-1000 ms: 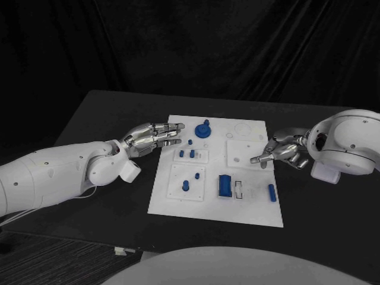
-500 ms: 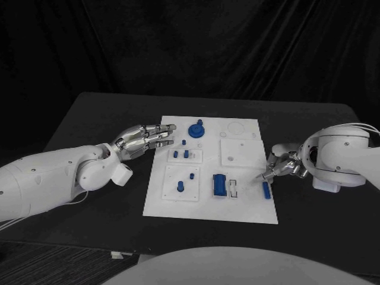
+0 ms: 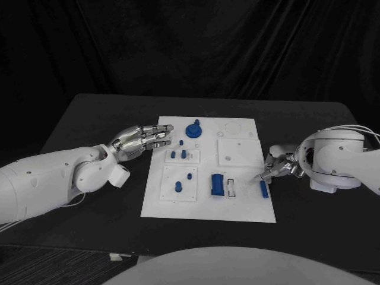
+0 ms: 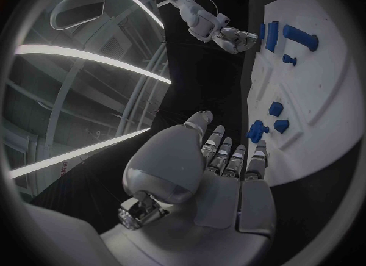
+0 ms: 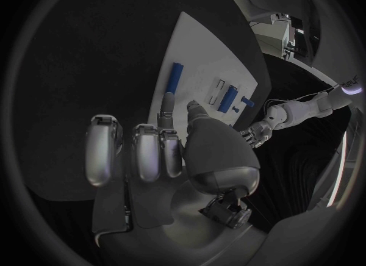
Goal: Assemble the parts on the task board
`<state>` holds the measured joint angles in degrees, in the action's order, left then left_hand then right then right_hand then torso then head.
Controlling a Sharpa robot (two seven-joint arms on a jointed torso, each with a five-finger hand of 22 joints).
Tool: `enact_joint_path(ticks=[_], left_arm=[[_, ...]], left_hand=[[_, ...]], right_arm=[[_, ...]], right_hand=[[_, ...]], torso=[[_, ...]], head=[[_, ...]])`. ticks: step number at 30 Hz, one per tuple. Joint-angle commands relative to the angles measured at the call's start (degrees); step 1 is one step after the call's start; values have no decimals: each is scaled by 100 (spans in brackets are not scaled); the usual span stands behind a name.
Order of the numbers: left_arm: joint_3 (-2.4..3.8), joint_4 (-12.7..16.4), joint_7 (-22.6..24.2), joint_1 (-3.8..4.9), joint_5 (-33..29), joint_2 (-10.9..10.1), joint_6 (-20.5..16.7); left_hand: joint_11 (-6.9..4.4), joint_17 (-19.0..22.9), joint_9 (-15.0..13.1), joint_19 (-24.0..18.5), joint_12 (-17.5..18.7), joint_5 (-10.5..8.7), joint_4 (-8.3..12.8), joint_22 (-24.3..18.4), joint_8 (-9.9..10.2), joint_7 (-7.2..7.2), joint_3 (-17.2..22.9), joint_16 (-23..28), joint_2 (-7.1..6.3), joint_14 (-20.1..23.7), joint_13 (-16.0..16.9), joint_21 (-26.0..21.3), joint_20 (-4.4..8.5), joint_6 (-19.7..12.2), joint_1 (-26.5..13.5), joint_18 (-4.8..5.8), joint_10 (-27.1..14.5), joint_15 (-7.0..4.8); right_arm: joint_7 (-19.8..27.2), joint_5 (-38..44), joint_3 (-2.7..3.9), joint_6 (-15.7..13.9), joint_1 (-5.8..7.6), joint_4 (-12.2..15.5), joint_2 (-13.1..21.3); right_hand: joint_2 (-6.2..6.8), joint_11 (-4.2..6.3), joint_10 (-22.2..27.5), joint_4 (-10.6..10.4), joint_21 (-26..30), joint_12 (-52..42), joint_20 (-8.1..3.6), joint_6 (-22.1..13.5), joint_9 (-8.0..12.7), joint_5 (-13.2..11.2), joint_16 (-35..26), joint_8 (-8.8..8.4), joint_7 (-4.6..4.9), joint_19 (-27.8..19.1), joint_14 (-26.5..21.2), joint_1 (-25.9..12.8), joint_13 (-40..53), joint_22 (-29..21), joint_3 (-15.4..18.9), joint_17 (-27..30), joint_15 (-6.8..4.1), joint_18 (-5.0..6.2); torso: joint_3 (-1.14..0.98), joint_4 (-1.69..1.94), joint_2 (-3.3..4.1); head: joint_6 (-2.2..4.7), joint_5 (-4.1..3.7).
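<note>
A big black table [image 3: 96, 119] fills the middle of the room. Its top is flat and dark, and its far edge runs straight across. Behind the table hangs a black curtain [image 3: 190, 41] with long folds going up and down. The curtain covers the whole back wall. The floor under the near left corner of the table looks dark too. In the left wrist view, long bright strips of light [image 4: 84, 55] curve across the ceiling. The same dark table top [image 5: 84, 52] spreads wide in the right wrist view.
</note>
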<state>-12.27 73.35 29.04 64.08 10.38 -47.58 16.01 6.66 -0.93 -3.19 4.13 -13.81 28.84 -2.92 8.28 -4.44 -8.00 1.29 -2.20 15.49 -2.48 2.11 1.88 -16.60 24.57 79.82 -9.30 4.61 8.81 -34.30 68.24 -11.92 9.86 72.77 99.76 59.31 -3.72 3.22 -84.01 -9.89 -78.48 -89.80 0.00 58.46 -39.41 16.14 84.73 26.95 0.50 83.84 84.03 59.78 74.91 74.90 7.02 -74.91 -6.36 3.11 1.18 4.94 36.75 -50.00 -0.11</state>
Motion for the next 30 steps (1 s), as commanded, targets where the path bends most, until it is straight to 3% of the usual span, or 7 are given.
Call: enact_joint_path(ticks=[1,9,13,18,26,27,30], left_arm=[[5,11,80,-8,-35,7,45],[5,4,72,-13,-35,12,56],[5,0,67,-17,-35,15,61],[5,-6,69,-22,-35,22,64],[5,-8,76,-28,-35,26,71],[5,-8,79,-29,-35,28,72],[5,-9,83,-31,-34,31,74]], left_hand=[[32,-10,-8,48,-33,22,1,1,-37,11,39,-39,-27,-24,9,35,-7,37,-53,-88,20,-4],[40,-9,-8,48,-33,23,4,-3,-39,4,54,-41,-30,-25,8,35,-6,35,-57,-88,26,-7],[41,-9,-7,48,-32,23,4,-6,-38,3,57,-39,-31,-23,8,35,-6,30,-58,-88,26,-7],[42,-8,-6,47,-30,23,4,-7,-38,2,59,-38,-32,-22,8,34,-6,26,-58,-88,26,-7],[42,-8,-6,47,-30,23,4,-7,-38,2,59,-38,-32,-22,8,34,-6,26,-58,-88,26,-7],[44,-8,-5,47,-24,24,5,-8,-36,0,65,-39,-33,-23,6,34,-7,16,-60,-87,25,-7],[44,-8,-5,47,-24,24,5,-8,-36,0,65,-39,-33,-23,6,34,-7,16,-60,-87,25,-7]], right_arm=[[-107,188,0,-69,-45,19,-2],[-120,212,0,106,-116,16,-14],[-130,219,0,276,-129,14,-23],[-136,222,0,428,-136,0,-54],[-128,223,0,526,-146,-3,-103],[-128,223,0,536,-147,-2,-105],[-128,223,0,543,-151,0,-118]], right_hand=[[4,23,-599,-38,28,-20,-37,38,15,-49,-17,-44,3,197,403,-54,1509,1133,15,-364,-41,-28],[24,-20,-599,15,63,-20,-15,-39,154,-34,-45,-297,60,183,391,18,1509,1121,6,-301,-9,-22],[72,-120,-599,146,116,-20,57,-86,480,155,-93,-767,172,164,372,136,1509,1105,-16,-197,76,-12],[104,-166,-599,254,186,-20,94,-90,669,273,-139,-1019,222,140,354,211,1509,1083,-39,-99,112,4],[100,-211,-599,773,269,-20,137,-130,986,1041,-189,-1412,275,115,335,781,1509,1060,-374,5,149,20],[67,-230,-599,970,297,-20,138,-170,1057,843,-205,-1500,302,107,328,1010,1509,1052,-583,36,152,26],[148,-313,-599,1337,337,-20,202,-178,1271,815,-232,-1704,396,98,319,1067,1509,1042,-1118,93,209,27]], torso=[[3,3,1],[3,7,2],[3,3,0],[0,0,1],[1,1,1],[1,2,1],[2,2,-2]], head=[[0,-1],[0,4],[0,6],[0,16],[0,39],[0,41],[0,55]])
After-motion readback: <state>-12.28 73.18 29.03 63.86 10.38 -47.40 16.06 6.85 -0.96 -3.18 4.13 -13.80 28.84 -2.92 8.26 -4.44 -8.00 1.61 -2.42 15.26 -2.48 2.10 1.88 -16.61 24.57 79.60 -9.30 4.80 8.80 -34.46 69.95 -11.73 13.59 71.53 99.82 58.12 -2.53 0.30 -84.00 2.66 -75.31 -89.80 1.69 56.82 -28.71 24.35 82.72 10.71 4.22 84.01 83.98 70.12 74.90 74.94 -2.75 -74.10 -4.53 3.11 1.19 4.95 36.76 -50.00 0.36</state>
